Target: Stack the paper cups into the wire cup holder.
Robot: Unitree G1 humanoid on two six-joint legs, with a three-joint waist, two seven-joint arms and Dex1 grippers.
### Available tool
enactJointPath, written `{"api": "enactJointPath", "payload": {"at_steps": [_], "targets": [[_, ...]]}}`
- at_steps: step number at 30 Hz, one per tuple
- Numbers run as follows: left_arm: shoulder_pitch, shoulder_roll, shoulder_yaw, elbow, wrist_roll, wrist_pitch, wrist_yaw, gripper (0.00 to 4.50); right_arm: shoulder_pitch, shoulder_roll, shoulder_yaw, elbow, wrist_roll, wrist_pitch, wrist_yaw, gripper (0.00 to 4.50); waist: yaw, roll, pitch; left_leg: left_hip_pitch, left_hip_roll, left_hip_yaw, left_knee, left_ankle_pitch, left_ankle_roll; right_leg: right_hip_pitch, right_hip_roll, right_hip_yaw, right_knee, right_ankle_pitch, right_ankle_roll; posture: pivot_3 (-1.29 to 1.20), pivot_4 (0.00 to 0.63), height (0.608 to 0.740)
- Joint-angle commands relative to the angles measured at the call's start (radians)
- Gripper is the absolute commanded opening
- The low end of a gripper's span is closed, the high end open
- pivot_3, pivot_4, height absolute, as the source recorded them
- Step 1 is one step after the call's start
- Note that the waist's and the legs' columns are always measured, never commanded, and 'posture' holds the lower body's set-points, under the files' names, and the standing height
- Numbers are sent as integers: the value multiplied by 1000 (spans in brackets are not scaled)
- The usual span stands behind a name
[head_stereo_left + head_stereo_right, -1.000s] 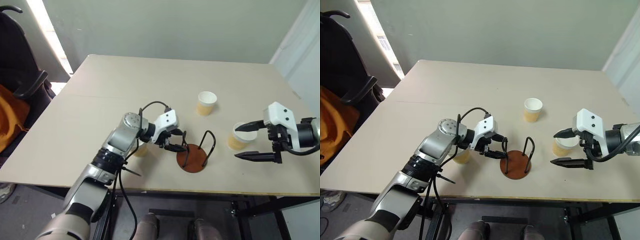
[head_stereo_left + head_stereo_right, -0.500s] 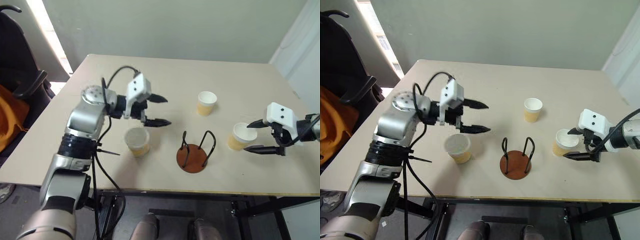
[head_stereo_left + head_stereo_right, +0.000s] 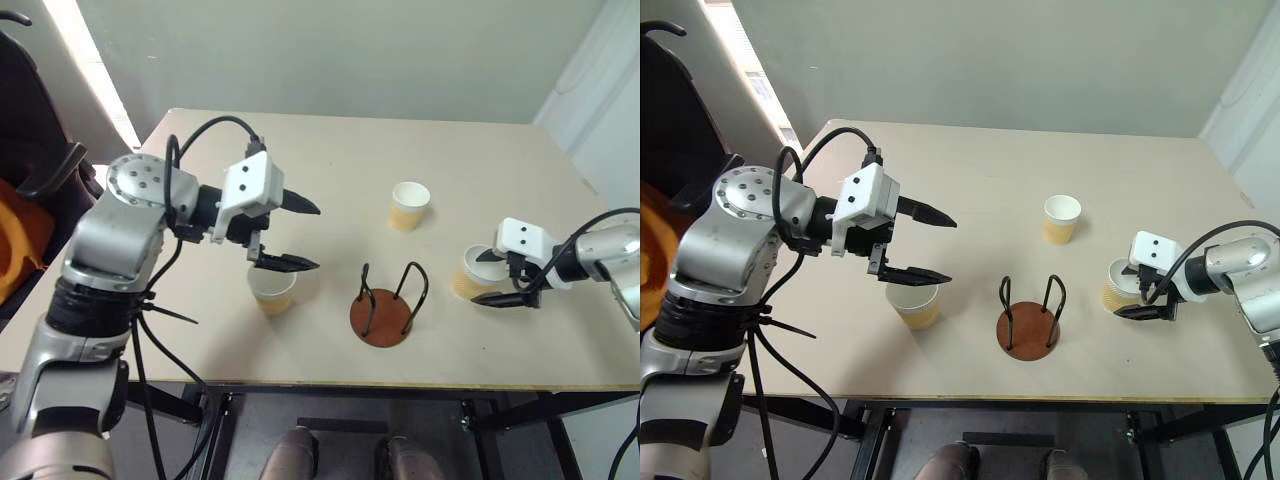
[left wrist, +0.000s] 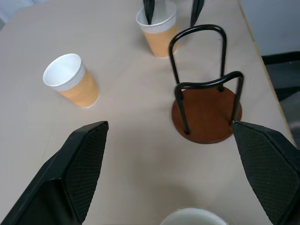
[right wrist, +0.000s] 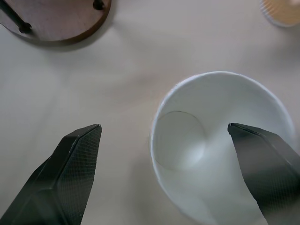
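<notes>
Pale and flat, the big table (image 3: 200,160) is sitting in front of a plain wall, and everything for the job is standing on it. Nearest the front edge, the wire cup holder (image 3: 386,303) is waiting with nothing inside its two black loops. The left claw (image 3: 298,235) is hanging in the air with its fingers wide apart and nothing in them, and one paper cup (image 3: 272,289) is standing just under its lower finger. The right claw (image 3: 488,278) is also spread wide, with one finger over the open mouth of a second paper cup (image 3: 472,272) and the other outside it; I cannot tell if the fingers are touching it. The holder is sitting near this claw, off to its side. A third paper cup (image 3: 409,205) is standing farther back, well apart from both claws. To do this step well, I think the right claw should be squeezing softly so the thin cup is not crushing, lifting it straight up, then lowering it between the loops.
</notes>
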Motion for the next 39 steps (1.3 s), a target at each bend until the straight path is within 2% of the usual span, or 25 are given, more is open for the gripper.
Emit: {"api": "enactJointPath", "payload": {"at_steps": [1,4,7,13,18,23,29,33,39], "targets": [[12,34,22,-60,-23,9,-10,4486,-28,5,-8,13,-20,-21,13,4500,-1,0,0,0,0,0,0,0,0,0,0,0,0,0,-1,0,150,740],[28,63,32,-79,-31,16,-9,4486,-35,18,-6,29,-29,-29,26,4500,-2,0,0,1,1,0,0,-1,-1,0,0,-1,0,-1,-4,0,150,740],[55,99,57,-109,-60,27,-19,4500,-43,32,-4,45,-41,-34,33,3932,-5,0,0,1,2,0,0,-1,-2,-1,0,-2,0,-2,-8,0,150,740],[89,125,103,-152,-137,61,-13,4500,-66,61,3,73,-55,-47,50,1839,-8,0,0,1,2,0,-1,-2,-3,-1,0,-2,1,-4,-10,0,150,740],[92,124,106,-156,-146,70,10,4500,-80,60,-6,60,-55,-46,84,32,-9,0,0,1,2,0,-1,-2,-4,-1,0,-2,1,-4,-11,0,150,740],[91,128,106,-135,-141,59,22,4500,-131,1,-72,-32,25,-8,184,32,-10,1,1,1,2,0,-2,-3,-5,-2,0,-3,1,-5,-12,0,150,740],[101,138,109,-116,-138,41,21,4500,-353,-23,-111,-168,218,63,315,32,-18,4,2,2,3,0,-8,-2,-9,-4,1,-3,1,-7,-16,0,150,740],[106,136,102,-105,-132,29,25,4500,-503,25,-24,-235,343,91,318,32,-23,4,2,3,4,0,-13,0,-10,-6,1,-4,2,-9,-19,0,150,740],[109,127,98,-119,-145,32,27,4500,-527,23,125,-299,424,39,318,32,-21,3,2,1,5,-1,-15,1,-12,-7,2,-6,1,-11,-22,0,150,740]]}}
